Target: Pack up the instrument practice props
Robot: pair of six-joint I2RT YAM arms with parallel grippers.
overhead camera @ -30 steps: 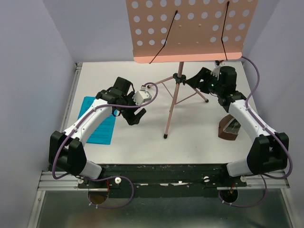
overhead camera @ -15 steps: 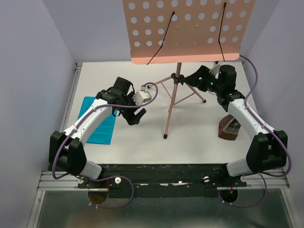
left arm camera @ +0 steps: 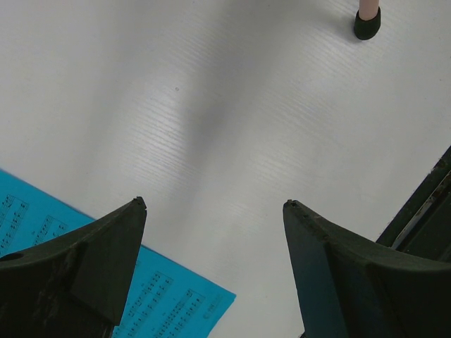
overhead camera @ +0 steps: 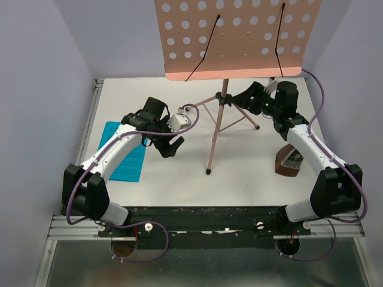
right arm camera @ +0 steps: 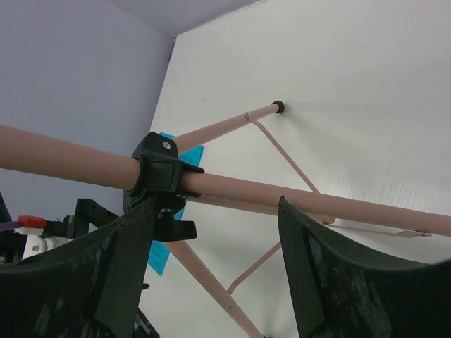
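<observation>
The pink perforated music stand (overhead camera: 236,39) stands at the back middle on thin tripod legs (overhead camera: 215,137), joined at a black collar (overhead camera: 224,97). My right gripper (overhead camera: 244,100) is open beside that collar; in the right wrist view the pink pole (right arm camera: 282,193) and collar (right arm camera: 161,171) cross just beyond its open fingertips (right arm camera: 289,211). My left gripper (overhead camera: 170,147) is open and empty above the table, right of the bright blue paper sheet (overhead camera: 124,151). The sheet's corner (left arm camera: 169,303) shows in the left wrist view. The dark-brown wedge block (overhead camera: 289,161) sits at the right.
The white table (overhead camera: 179,179) is closed in by lilac walls left, right and behind. A black rail (overhead camera: 197,215) runs along its near edge. One stand foot (left arm camera: 367,24) shows in the left wrist view.
The music stand and my right gripper shifted slightly left over the first half second, then stayed still. The left arm has not moved.
</observation>
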